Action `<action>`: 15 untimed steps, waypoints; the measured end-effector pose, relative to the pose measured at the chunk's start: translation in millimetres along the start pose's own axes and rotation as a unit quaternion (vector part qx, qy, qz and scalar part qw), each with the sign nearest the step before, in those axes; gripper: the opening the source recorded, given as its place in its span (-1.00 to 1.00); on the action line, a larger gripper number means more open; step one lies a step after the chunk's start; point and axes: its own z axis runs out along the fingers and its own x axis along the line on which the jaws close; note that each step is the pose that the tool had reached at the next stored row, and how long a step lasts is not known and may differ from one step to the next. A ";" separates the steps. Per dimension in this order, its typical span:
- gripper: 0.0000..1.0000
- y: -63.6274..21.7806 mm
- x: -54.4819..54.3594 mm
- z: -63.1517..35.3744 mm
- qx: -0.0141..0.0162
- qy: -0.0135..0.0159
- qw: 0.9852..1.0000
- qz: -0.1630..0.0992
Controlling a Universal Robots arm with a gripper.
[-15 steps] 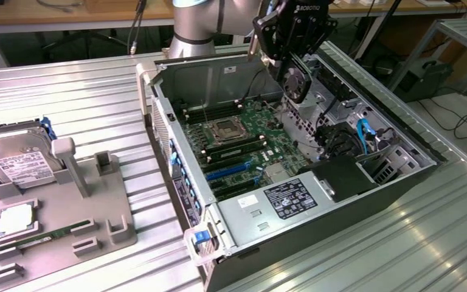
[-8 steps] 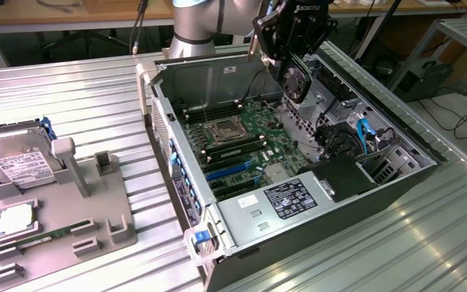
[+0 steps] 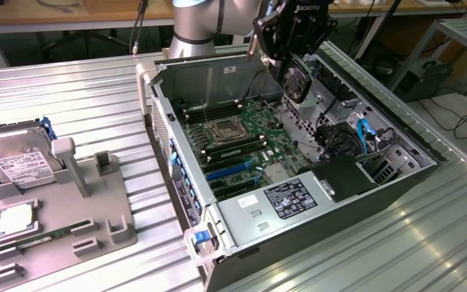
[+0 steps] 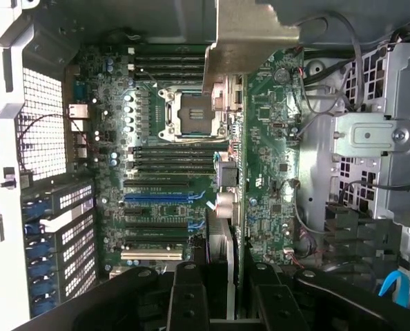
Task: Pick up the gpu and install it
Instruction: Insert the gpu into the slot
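Ribbed metal bench [image 3: 71, 103]; gpu [image 3: 298, 85] in gripper [image 3: 288, 64] above open case [image 3: 339, 225], clear of walls [image 3: 217, 82]

Exterior view high, off to one side, looking down at the computer case [image 3: 315, 243] from mid distance, arm [image 3: 194, 24] at 12 o'clock, wrist view close, facing down past the gripper [image 4: 226, 279] and gpu [image 4: 222, 234], both views sharing the motherboard [image 3: 245, 137].

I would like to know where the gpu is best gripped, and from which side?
Pinch the gpu by its two flat faces near the upper edge, from above, as the claw does now. It is thin and hangs on edge, so the lower edge is free.
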 end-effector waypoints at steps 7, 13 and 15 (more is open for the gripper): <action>-0.44 0.0 0.0 0.0 0.000 -0.001 1.000 -0.028; -0.44 0.0 0.0 0.0 0.000 -0.002 0.999 -0.049; -0.44 0.0 0.0 0.0 0.000 -0.002 0.999 -0.054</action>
